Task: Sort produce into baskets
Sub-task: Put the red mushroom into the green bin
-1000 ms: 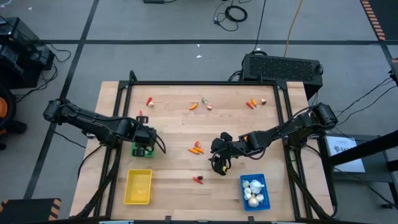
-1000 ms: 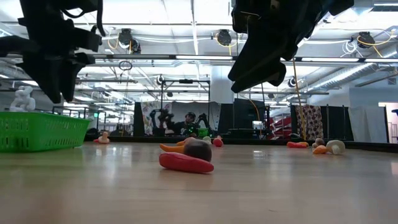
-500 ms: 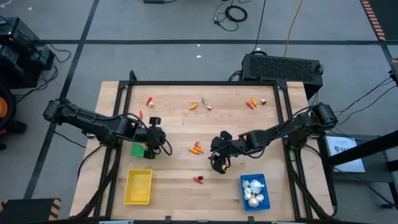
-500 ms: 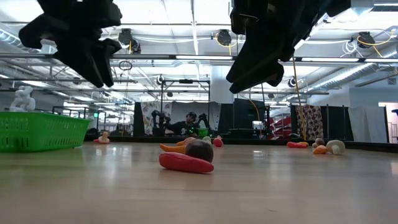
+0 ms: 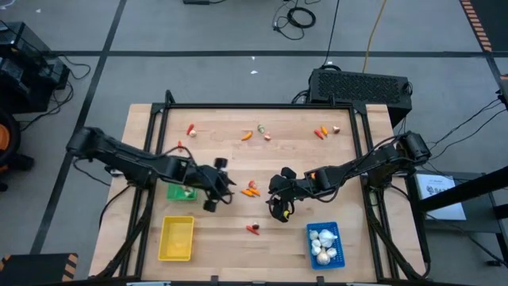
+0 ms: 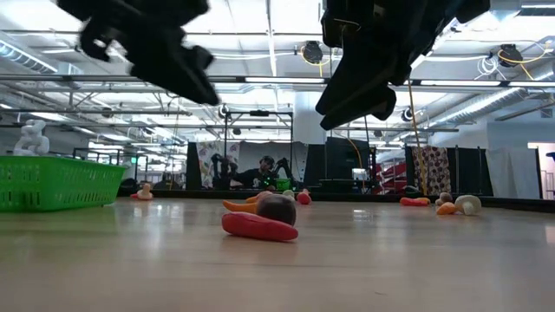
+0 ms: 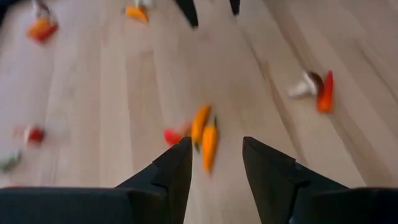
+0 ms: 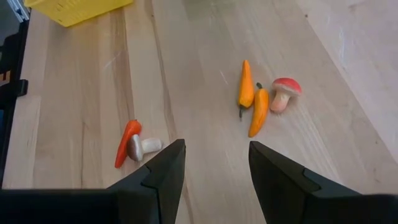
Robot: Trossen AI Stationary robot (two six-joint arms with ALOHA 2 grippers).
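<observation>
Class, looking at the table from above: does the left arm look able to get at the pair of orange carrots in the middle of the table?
Probably yes. The left hand is open, empty, hanging above bare wood beside the orange carrots. Nothing lies between them; the right hand waits on their far side.

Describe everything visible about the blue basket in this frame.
The blue basket is a small, shallow rectangular tray that looks like plastic. It sits flat on the wooden table at its near right corner, long side running front to back. Several white garlic bulbs lie inside it, filling much of the floor. Nothing else touches it; the right gripper hangs over the table to its left, apart from it.
</observation>
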